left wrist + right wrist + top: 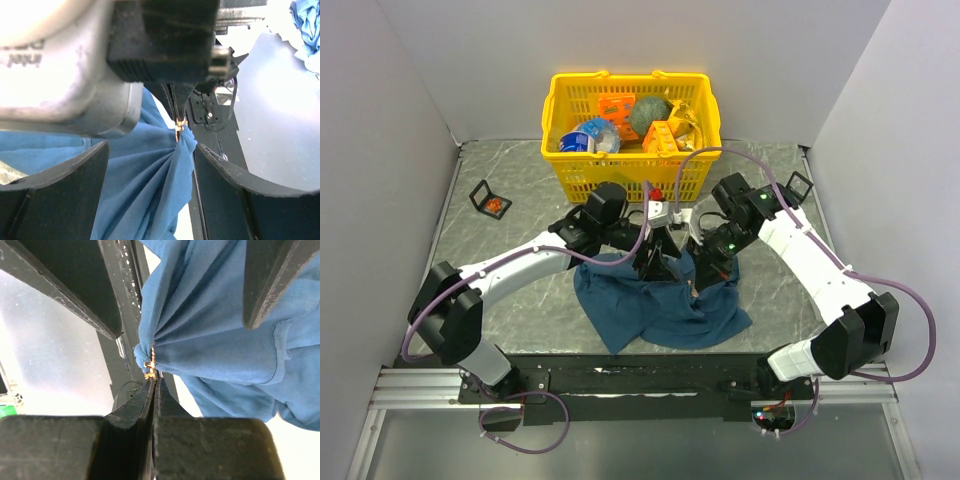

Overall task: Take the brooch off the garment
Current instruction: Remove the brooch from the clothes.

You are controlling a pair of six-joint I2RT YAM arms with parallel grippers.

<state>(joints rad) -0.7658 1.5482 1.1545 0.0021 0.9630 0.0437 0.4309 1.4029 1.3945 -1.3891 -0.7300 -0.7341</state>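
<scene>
My right gripper (pixel 154 382) pinches the brooch (pixel 149 367) mid-frame, its long axis upright, in line with my tips, in the bunched blue garment (pixel 210 340). My left gripper (pixel 150 149) gapes wide. Grey marbled table (pixel 510 170), white walls (pixel 470 60).

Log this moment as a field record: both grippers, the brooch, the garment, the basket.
left gripper: open, one finger on each side of the gathered cloth
right gripper: shut, tips pinching the brooch
brooch: tiny, gold-orange, attached at the tip of the gather
garment: blue, lower part lying on the table, upper part drawn up into a gather at the brooch
basket: yellow, behind both arms, holds assorted items
task state: brooch not yet off
</scene>
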